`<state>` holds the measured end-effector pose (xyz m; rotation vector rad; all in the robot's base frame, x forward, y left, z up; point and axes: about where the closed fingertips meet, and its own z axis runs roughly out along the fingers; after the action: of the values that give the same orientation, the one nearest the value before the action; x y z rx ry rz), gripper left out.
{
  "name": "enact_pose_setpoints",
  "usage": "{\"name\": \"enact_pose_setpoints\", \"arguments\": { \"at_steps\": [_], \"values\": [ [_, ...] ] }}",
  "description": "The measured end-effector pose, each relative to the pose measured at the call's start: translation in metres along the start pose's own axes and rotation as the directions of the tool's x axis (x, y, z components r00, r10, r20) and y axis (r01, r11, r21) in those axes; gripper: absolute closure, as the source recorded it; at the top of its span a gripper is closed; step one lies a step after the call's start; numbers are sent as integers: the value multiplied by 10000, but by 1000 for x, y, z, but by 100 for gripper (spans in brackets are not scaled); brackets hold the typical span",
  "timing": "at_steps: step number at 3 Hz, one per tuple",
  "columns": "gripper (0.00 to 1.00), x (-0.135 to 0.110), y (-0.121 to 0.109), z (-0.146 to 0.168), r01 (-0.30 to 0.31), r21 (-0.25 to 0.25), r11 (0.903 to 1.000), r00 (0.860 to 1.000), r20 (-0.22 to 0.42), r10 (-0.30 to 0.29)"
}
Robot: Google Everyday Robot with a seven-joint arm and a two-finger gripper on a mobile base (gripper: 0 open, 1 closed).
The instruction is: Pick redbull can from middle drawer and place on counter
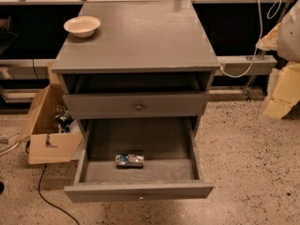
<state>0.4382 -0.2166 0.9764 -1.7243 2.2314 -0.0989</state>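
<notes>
The redbull can (130, 160), silver and blue, lies on its side near the middle of the middle drawer (140, 190). That drawer is pulled far out, with a tiny knob on its front. The counter (145, 36) is the grey top of the cabinet above it. My gripper (281, 95) shows only as a blurred cream shape at the right edge. It is high and well to the right of the cabinet, far from the can, and holds nothing that I can see.
A cream-white bowl (82, 26) stands on the counter's back left corner. A grey drawer front with a dark knob (138, 107) sits above the open drawer. An open cardboard box (47, 125) and a black cable (51, 196) lie on the floor at the left. White cables (255, 41) hang at the right.
</notes>
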Motion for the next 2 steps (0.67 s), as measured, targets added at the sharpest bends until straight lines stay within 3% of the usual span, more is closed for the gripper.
{"name": "enact_pose_setpoints", "arguments": {
  "at_steps": [1, 2],
  "values": [
    [0, 0, 0, 0, 0, 0, 10000, 10000, 0, 0],
    [0, -7, 6, 32, -178, -295, 9994, 9991, 387, 189]
  ]
}}
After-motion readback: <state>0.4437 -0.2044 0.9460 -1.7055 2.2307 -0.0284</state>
